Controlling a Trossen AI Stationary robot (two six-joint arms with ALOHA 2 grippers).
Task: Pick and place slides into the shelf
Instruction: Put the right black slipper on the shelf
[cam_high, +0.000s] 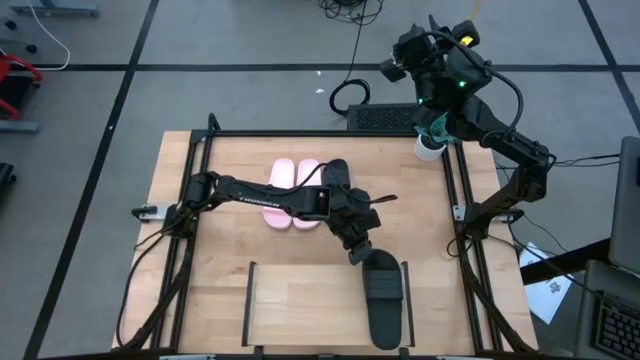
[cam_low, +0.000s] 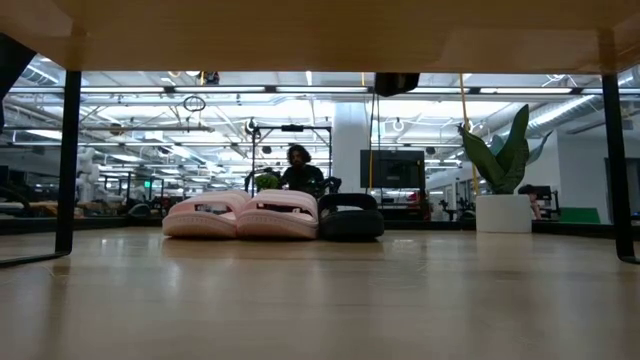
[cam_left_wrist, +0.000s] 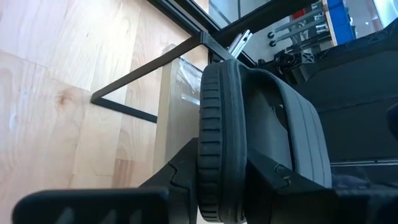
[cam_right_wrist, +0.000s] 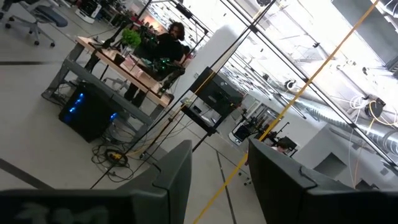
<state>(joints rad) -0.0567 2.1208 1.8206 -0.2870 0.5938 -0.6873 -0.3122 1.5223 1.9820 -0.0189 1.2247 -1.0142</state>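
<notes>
Left gripper (cam_high: 362, 250) clamped on black slide (cam_high: 383, 298) over shelf (cam_high: 300, 300); pink slides (cam_high: 293, 192) beyond; right gripper (cam_right_wrist: 217, 180) parted, off-table.

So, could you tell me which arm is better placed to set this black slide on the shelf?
Left. Its hand grips the black slide over the shelf; the right hand is parked open beyond the table's far corner.

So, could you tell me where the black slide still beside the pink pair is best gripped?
Probably by its broad strap, from straight above. That black slide lies flat, sole down, close against the pink pair on one side, so a sideways pinch looks cramped, while the raised strap is exposed on top.
</notes>
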